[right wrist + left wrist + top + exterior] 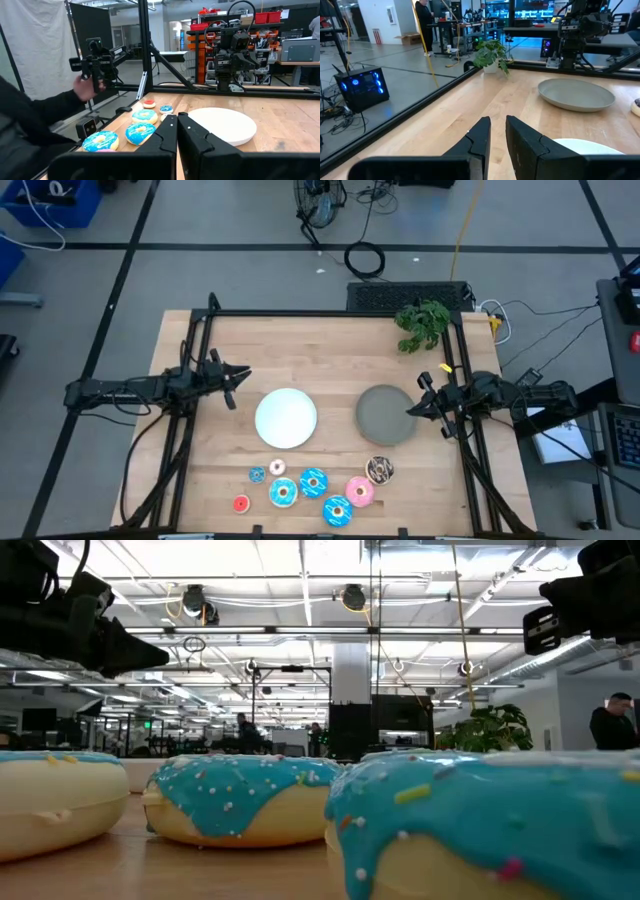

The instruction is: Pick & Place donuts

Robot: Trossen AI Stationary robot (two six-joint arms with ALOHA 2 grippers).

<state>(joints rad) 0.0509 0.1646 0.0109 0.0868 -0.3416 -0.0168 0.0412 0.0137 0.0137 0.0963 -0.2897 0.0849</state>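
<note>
Donuts (318,488) lie in a loose cluster on the worktop (200,470), along its near edge, below and between the two plates. From left to right in the high view: a tiny red one (241,503), a tiny blue one (257,474), a small pink-and-white one (277,468), then three larger blue ones (283,493) (313,480) (336,510), a pink one (360,492) and a brown sprinkled one (380,470). None sits on a plate.

White plate (286,418) is mid-worktop, just above the cluster. Grey plate (386,416) is to its right, apart from it, with the brown donut just below its near rim. A green plant (423,323) stands at the far right corner.

Left pincer (238,376) hangs above the worktop at the left, beside the white plate's upper-left rim. Fingers (476,137) are nearly together with a narrow gap showing, nothing between them. Donuts are well apart from it, toward the near edge.

Right pincer (413,411) hovers at the grey plate's right rim. Fingers (165,132) are closed against each other, holding nothing. Nearest donut is the brown one, near but not touching.

The right wrist view shows a person's dark sleeve (30,120) and hand (86,88) beyond the worktop edge, by a small device on a stand.
</note>
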